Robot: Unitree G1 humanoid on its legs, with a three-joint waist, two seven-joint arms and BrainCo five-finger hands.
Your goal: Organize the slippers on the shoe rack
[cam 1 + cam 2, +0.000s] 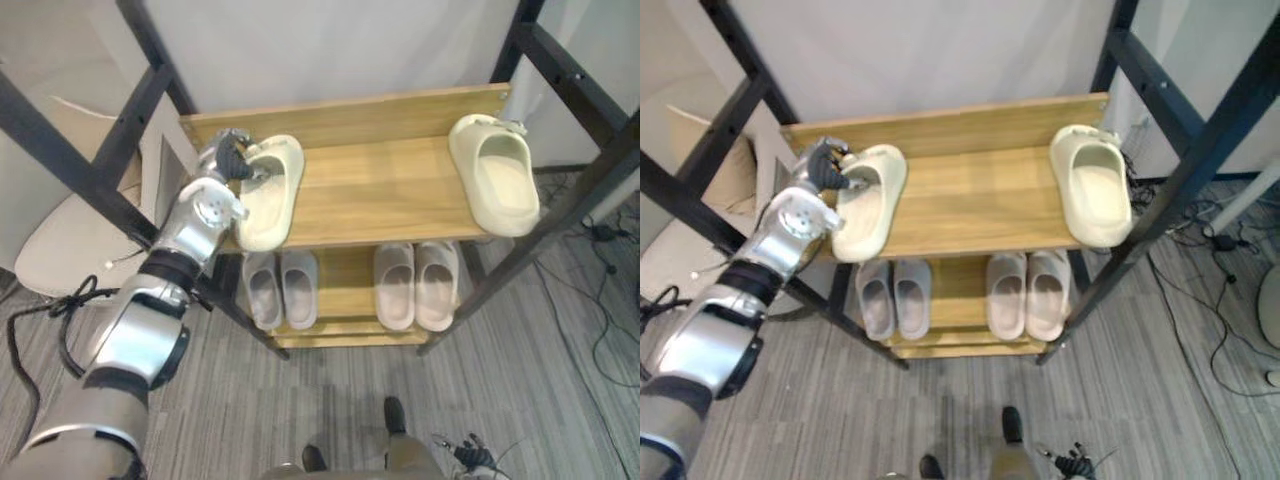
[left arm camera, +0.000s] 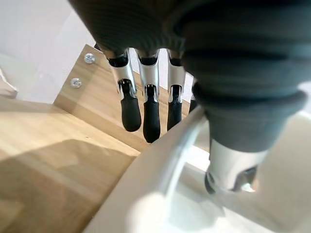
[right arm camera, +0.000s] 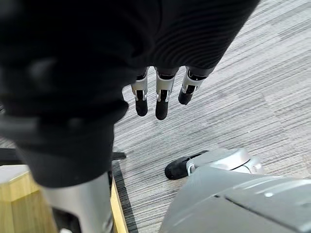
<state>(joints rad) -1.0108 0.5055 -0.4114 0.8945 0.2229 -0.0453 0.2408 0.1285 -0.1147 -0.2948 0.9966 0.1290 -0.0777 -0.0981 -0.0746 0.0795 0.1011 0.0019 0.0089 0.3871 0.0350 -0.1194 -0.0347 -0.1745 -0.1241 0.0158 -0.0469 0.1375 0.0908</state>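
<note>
Left hand (image 1: 228, 155) nearest, up on shoe rack (image 1: 380, 190): fingers outside, thumb inside the rim of left cream slipper (image 1: 270, 195). Pinch grip, likely for dragging it toward its mate (image 1: 497, 175), well apart at right. Right hand (image 3: 162, 104) hangs slack over floor (image 3: 243, 73).

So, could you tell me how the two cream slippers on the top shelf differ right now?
The left slipper is pinched at its far end by the left hand; the right slipper lies free. The left slipper sits at the left end of the top shelf, the right slipper at its right end. Both are cream, alike in shape, and lie front to back.
</note>
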